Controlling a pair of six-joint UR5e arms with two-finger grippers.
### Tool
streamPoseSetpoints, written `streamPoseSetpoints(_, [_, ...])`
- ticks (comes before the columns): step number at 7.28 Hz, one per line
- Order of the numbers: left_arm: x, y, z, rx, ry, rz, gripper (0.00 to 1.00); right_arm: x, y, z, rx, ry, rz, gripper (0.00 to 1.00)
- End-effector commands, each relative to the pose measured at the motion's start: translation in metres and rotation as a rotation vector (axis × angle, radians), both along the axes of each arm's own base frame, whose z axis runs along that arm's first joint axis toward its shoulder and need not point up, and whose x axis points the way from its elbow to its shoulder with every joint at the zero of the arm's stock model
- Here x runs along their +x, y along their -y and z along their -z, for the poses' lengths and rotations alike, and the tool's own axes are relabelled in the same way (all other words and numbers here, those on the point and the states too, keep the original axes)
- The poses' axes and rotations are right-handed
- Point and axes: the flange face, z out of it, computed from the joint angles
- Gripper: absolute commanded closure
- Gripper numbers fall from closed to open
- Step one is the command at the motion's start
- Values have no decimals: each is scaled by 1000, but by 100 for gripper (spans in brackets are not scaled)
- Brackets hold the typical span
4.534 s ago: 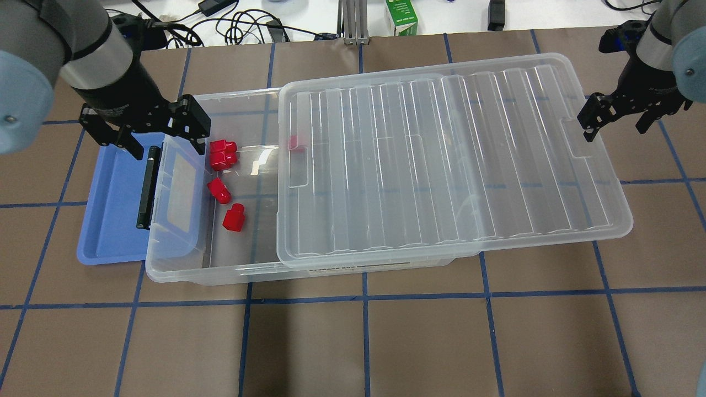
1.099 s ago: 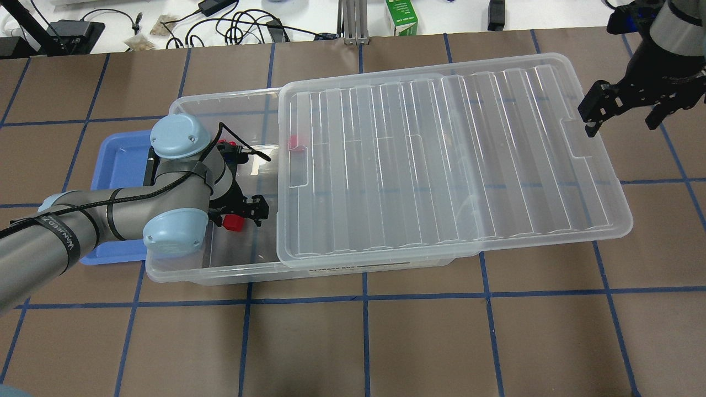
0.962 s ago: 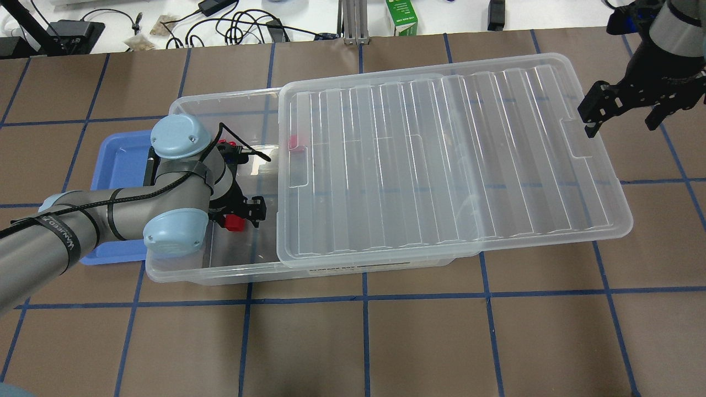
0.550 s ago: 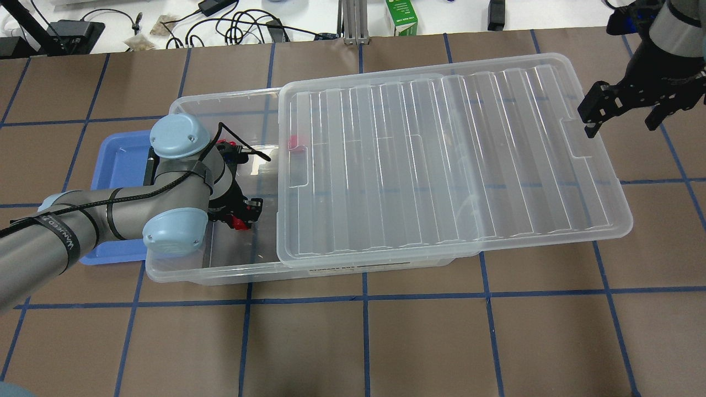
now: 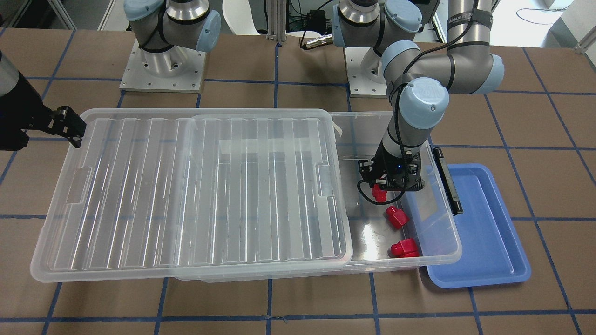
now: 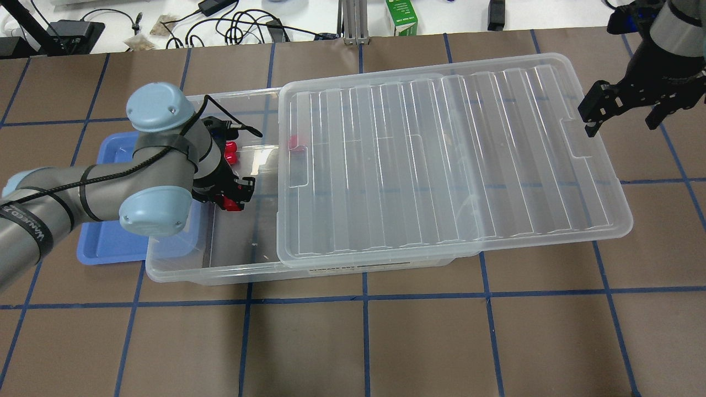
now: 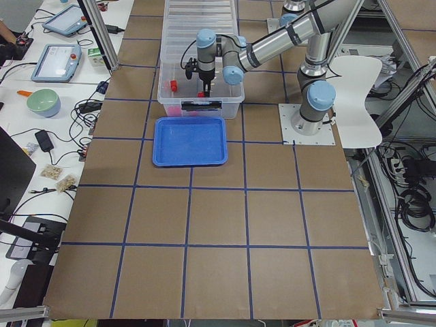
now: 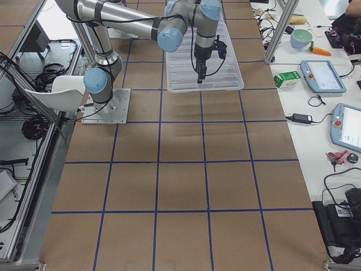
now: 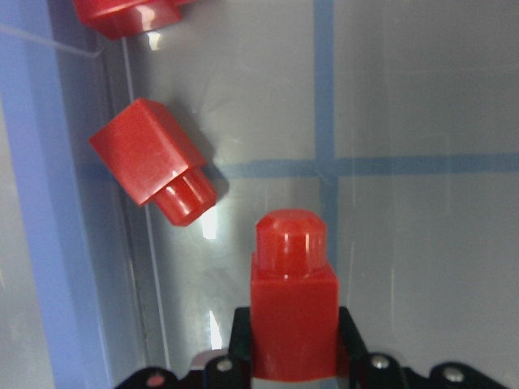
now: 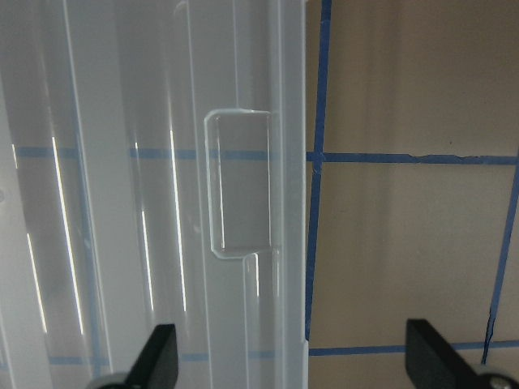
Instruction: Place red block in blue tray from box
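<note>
Left arm: silver-grey tubular links, black bands at the joints.
Joint caps: pale blue, round, dotted with small recessed screws.
Cable: thin and black, strapped along the left arm's links, with a loose loop by the wrist.
Marking: black band with white lettering, too small to read.
Left gripper: black, two flat fingers, screw heads at their mounts.
Right arm: silver-grey tube, black wrist section.
Right gripper: black, angular, two fingers.
Base plates: square bare metal, bolt holes along the edges.
</note>
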Motion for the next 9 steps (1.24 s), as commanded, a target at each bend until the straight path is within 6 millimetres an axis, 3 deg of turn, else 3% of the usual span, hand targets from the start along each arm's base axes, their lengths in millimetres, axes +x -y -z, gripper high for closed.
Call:
streamPoseSetpoints(1, [4, 17, -105, 56, 2, -6, 100, -8, 4, 1, -10, -3, 15, 0])
streamPoseSetpoints(2, [27, 29, -129, 51, 1, -47, 100, -29, 3, 4, -9, 6, 51, 0])
streamPoseSetpoints(4, [124, 39, -132, 45, -14, -145, 100, -59, 12, 11, -31, -3, 11, 0])
streamPoseSetpoints(5, [166, 39, -132, 37, -18, -106, 100, -72, 22, 21, -46, -18, -42, 0])
streamPoseSetpoints(6, [208, 41, -115, 55, -30, -83, 100, -82, 27, 36, -21, -6, -33, 0])
streamPoseSetpoints(7, [234, 51, -93, 23, -46, -6, 100, -88, 34, 53, 1, 2, -30, 0])
streamPoseSetpoints(8, [250, 56, -64, 23, -70, 42, 100, -89, 37, 66, 29, 18, -33, 0])
streamPoseSetpoints(9, [255, 58, -30, 29, -74, 40, 100, -89, 37, 73, 46, 26, -33, 0])
